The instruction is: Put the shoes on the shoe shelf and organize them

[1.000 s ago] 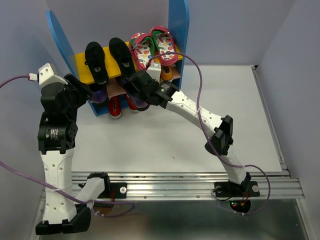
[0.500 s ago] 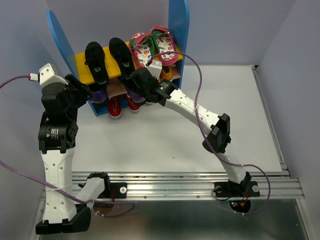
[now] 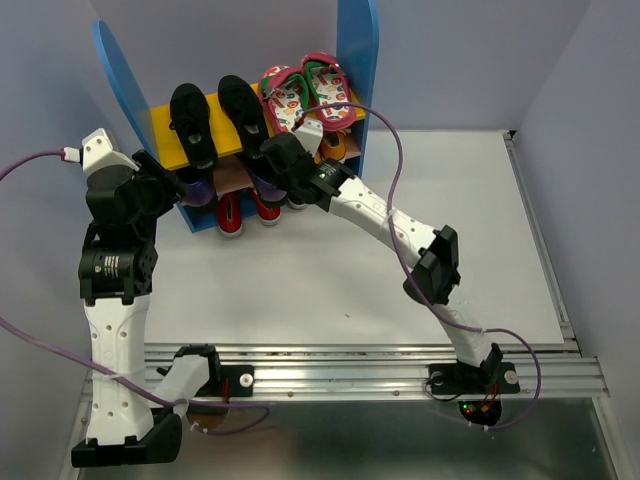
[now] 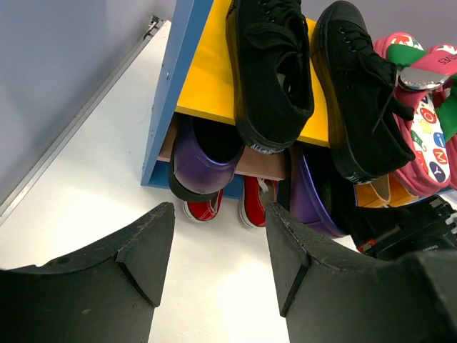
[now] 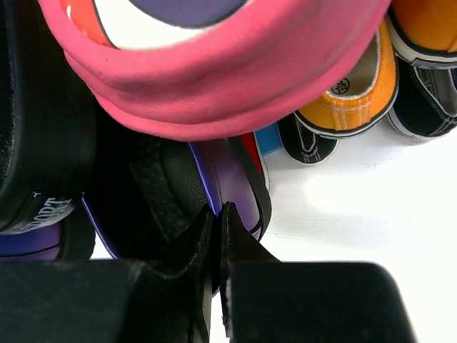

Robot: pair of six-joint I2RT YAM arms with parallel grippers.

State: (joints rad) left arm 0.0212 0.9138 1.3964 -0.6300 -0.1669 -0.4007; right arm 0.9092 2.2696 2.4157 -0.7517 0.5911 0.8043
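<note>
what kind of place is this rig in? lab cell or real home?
Probably a lab tabletop cell, not a home: white table boxed in by plain grey walls, aluminium rail along the near edge, small shoe shelf as the prop.

On the shelf [image 3: 357, 70], two lace-up shoes [image 3: 192, 125] are set at the left of the top board [image 4: 207, 71], flip-flops [image 3: 283, 100] to their right; loafers [image 4: 203, 153] are tucked on the lower board [image 4: 253, 163] beneath.

Black two-finger right gripper [image 5: 218, 221]: now deeper under the yellow top board [image 3: 162, 132] than a second ago, its white arm stretched further toward the rack. Dark purple loafer [image 5: 225, 179], pinched at the rim: carried inward with it.
</note>
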